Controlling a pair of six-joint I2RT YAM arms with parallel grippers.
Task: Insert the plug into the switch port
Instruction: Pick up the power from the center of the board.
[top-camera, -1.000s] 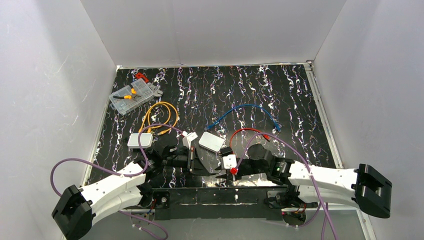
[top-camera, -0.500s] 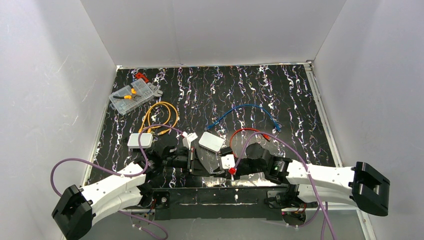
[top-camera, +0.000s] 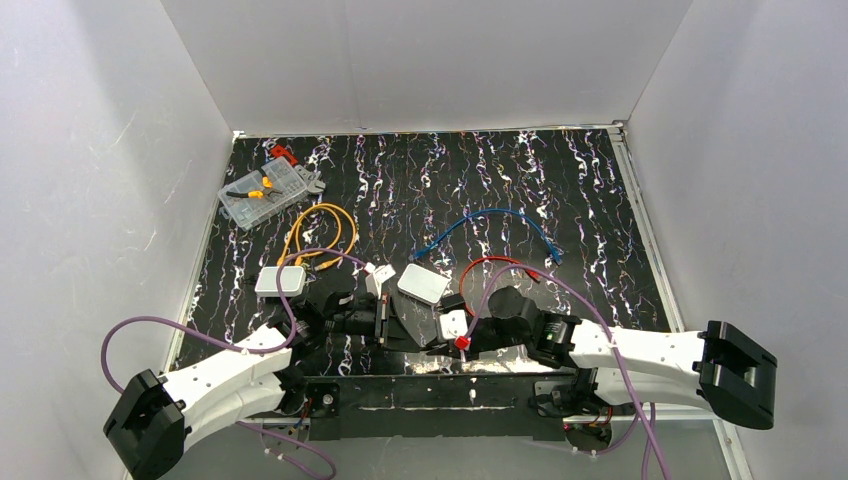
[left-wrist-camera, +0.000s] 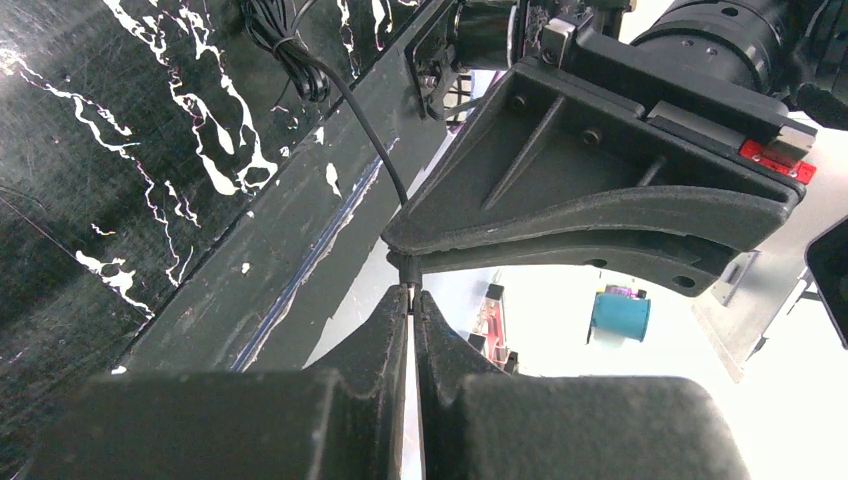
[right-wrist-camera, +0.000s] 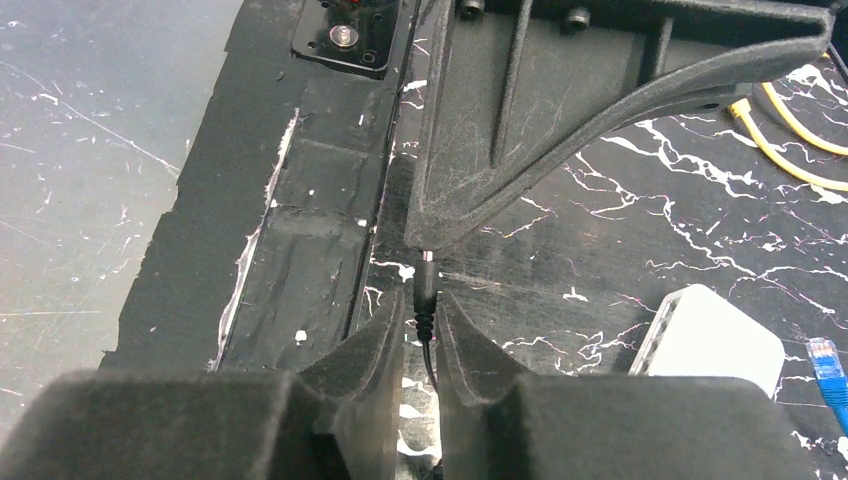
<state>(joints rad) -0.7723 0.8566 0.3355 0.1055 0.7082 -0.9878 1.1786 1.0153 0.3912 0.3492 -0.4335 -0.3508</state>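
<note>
Right pincer (right-wrist-camera: 422, 308) is closing around the black plug (right-wrist-camera: 425, 283) over the bench's (top-camera: 600, 200) near edge. Left pincer (left-wrist-camera: 412, 297) is pressed together. The switch (top-camera: 423, 283) is laid just beyond both.

A black, white-veined table mat (top-camera: 420, 190) is lying under my right pincer (right-wrist-camera: 420, 305) and stretching ahead of it. A plain white back wall (top-camera: 420, 60) is standing well ahead. A white left wall (top-camera: 100, 150) and right wall (top-camera: 750, 150) are rising on either side. Even, diffuse light is falling on all surfaces.
</note>
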